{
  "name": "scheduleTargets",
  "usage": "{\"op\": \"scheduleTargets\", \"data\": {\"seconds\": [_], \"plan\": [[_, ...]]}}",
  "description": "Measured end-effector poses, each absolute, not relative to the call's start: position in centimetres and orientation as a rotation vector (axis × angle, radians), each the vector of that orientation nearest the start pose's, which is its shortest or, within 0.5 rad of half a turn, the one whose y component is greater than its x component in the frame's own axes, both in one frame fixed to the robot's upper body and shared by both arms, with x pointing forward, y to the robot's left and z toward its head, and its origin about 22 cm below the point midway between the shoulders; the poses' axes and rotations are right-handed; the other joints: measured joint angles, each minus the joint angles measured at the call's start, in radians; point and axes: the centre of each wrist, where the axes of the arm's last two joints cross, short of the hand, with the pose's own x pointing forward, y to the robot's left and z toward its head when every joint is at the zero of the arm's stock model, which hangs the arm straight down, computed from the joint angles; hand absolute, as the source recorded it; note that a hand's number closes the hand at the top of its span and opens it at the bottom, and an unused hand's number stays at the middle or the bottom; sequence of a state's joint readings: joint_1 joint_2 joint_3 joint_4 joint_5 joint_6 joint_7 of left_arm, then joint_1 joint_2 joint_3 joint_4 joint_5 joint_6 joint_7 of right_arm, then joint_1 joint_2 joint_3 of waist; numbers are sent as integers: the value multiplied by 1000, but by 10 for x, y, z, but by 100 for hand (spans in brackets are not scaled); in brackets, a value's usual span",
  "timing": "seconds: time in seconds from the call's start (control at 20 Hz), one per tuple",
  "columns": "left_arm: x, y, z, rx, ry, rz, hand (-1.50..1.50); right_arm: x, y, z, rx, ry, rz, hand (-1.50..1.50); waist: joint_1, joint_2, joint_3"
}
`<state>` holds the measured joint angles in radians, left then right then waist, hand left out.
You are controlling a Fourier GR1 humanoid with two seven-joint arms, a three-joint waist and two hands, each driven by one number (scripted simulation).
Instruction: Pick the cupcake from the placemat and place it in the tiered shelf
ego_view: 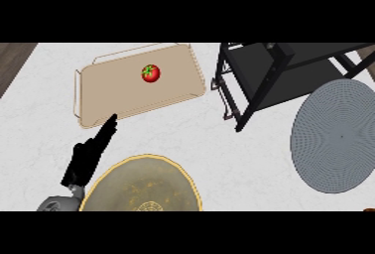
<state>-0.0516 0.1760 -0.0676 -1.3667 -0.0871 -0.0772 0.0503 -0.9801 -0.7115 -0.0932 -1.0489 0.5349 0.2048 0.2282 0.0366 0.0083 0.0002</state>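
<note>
Gold-rimmed plate (143, 183) lies nearest the viewer, just right of the left hand (88, 158). The hand comes in from the lower edge, fingers straight and released, holding nothing. Its fingertips point at the near edge of the beige tray (110, 96); contact cannot be told. A tomato (150, 73) sits on the tray, beyond the fingertips. Well to the hand's right stands the black tiered shelf (264, 74), the destination, and farther right again lies the grey round placemat (333, 139). No cupcake shows on placemat or shelf, so its place cannot be told. The right hand is out of view. The left hand, far from mat and shelf, is judged idle.
</note>
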Motion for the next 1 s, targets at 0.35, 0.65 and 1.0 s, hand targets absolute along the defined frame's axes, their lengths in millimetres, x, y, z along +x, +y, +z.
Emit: {"op": "scheduleTargets", "data": {"seconds": [0.35, 0.65, 1.0], "plan": [[250, 253, -29, 90, -1335, -319, 0, 433, -308, 289, -1038, -1528, 768, 150, 2, -12, -6], [247, 250, -31, 79, -1333, -327, 0, 447, -296, 287, -1001, -1476, 826, 150, -1, -27, -12], [253, 247, -26, 71, -1348, -330, 0, 454, -319, 268, -570, -1482, 514, -150, 1, -25, -6]]}}
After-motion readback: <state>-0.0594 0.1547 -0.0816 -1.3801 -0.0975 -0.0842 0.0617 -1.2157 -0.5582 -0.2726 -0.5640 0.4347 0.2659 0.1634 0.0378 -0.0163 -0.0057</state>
